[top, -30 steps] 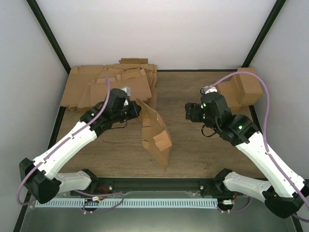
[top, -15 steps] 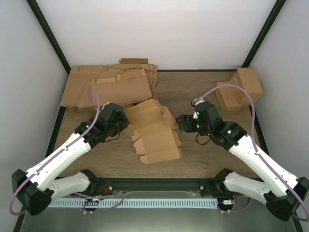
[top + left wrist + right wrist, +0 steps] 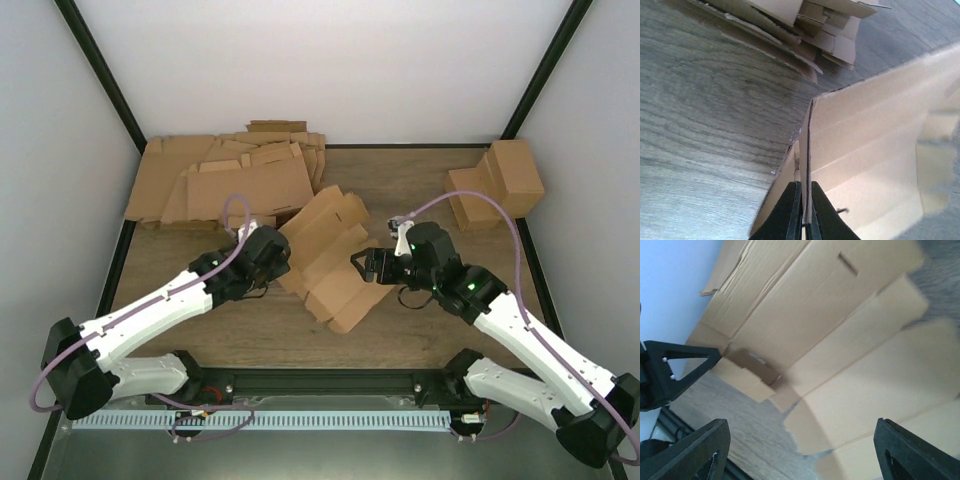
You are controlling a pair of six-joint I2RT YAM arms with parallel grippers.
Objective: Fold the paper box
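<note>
Left end effector (image 3: 805,205) pinches the paper box (image 3: 328,255) edge; right end effector (image 3: 362,266) gapes wide beside it; cardboard heap (image 3: 225,180) behind, folded boxes (image 3: 497,185) far right

Two grippers here, the left gripper (image 3: 284,264) and the right gripper (image 3: 362,268). One paper box (image 3: 330,250) lies between them, one heap of flat sheets (image 3: 200,175) beyond the left, two cardboard cuboids (image 3: 515,172) beyond the right.

Wooden table (image 3: 420,190) with paper box (image 3: 330,255), sheet heap (image 3: 230,180), cuboids (image 3: 500,185)
</note>
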